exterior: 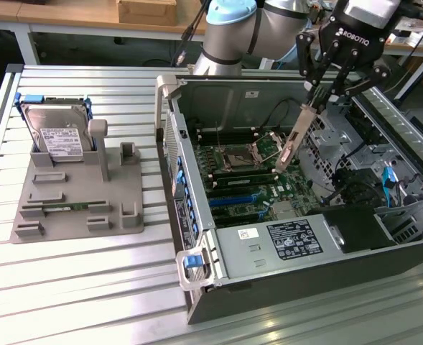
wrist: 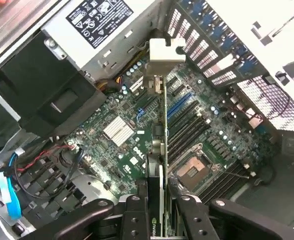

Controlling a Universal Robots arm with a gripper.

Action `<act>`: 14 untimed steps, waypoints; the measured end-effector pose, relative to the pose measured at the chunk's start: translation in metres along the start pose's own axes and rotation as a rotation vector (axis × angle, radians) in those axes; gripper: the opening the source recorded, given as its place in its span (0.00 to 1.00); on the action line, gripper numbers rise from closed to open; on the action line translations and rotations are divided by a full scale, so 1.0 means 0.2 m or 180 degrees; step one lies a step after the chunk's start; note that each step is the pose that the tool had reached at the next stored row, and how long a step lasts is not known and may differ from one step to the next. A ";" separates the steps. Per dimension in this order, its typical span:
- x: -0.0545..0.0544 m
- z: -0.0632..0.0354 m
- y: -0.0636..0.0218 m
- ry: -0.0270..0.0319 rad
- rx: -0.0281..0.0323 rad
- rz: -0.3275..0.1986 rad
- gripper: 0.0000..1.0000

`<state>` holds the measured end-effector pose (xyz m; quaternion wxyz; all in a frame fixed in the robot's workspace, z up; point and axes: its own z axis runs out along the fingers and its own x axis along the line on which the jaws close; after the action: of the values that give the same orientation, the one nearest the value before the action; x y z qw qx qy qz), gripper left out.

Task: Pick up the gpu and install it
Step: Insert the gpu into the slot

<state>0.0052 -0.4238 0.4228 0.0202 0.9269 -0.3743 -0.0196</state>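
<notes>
Partly closed tool (exterior: 319, 100), gripping gpu (exterior: 291, 144) edgewise

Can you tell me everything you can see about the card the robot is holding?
The gpu is a thin, flat card with a silvery metal bracket at its lower end. The gripper has its jaws shut on its flat faces. It hangs tilted in the air above the green motherboard, inside the open computer case, touching only the jaws.

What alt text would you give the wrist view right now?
The black claw grips a thin dark graphics card with a silver metal bracket, holding it edge-on above the green motherboard inside the open grey computer case. The empty processor socket and blue expansion slot lie beside the card.
</notes>
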 end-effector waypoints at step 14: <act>0.00 0.029 -0.001 -0.0045 0.0006 0.1223 0.26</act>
<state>0.0052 -0.4238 0.4169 0.0200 0.8382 -0.5446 -0.0215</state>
